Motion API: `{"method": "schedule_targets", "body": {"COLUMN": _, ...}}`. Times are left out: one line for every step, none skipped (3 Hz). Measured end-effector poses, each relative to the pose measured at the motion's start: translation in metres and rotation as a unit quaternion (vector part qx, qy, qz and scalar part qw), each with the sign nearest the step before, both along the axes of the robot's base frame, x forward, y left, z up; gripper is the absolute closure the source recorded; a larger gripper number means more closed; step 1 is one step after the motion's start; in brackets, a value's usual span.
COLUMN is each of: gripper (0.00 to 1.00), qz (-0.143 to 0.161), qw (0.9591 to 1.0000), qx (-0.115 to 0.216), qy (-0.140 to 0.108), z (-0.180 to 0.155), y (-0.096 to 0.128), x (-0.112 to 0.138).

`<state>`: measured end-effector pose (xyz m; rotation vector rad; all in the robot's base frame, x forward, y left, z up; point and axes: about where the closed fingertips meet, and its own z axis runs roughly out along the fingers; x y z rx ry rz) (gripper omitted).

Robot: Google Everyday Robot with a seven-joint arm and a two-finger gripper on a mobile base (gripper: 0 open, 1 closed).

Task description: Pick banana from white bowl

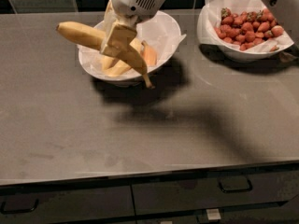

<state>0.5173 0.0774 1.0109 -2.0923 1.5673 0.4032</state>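
Note:
The long yellow banana [84, 34] with its thin brownish stem end pointing down right hangs lifted above the white bowl [166, 31]. My gripper [117, 40] is shut on the banana's middle, reaching down from the top of the view over the bowl's left half. The bowl is lined with crinkled white paper and still holds shorter, paler bananas [117, 66] beneath the lifted one.
A second white paper-lined bowl of red strawberries [247, 24] stands at the back right of the grey counter [140, 139]. My arm's white body comes in at the top middle. Drawers with dark handles run below the counter's front edge.

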Motion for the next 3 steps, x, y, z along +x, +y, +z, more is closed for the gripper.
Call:
{"method": "schedule_targets", "body": {"gripper": 1.00, "qz": -0.034, "qw": 0.9993, "qx": -0.016, "qy": -0.006, "z": 0.011, "y": 0.002, "x": -0.026}}
{"method": "schedule_targets", "body": {"gripper": 1.00, "qz": -0.054, "qw": 0.9983, "qx": -0.021, "qy": -0.005, "z": 0.013, "y": -0.002, "x": -0.043}}
{"method": "schedule_targets", "body": {"gripper": 1.00, "qz": -0.056, "qw": 0.9982, "qx": -0.021, "qy": -0.005, "z": 0.014, "y": -0.002, "x": -0.044}}
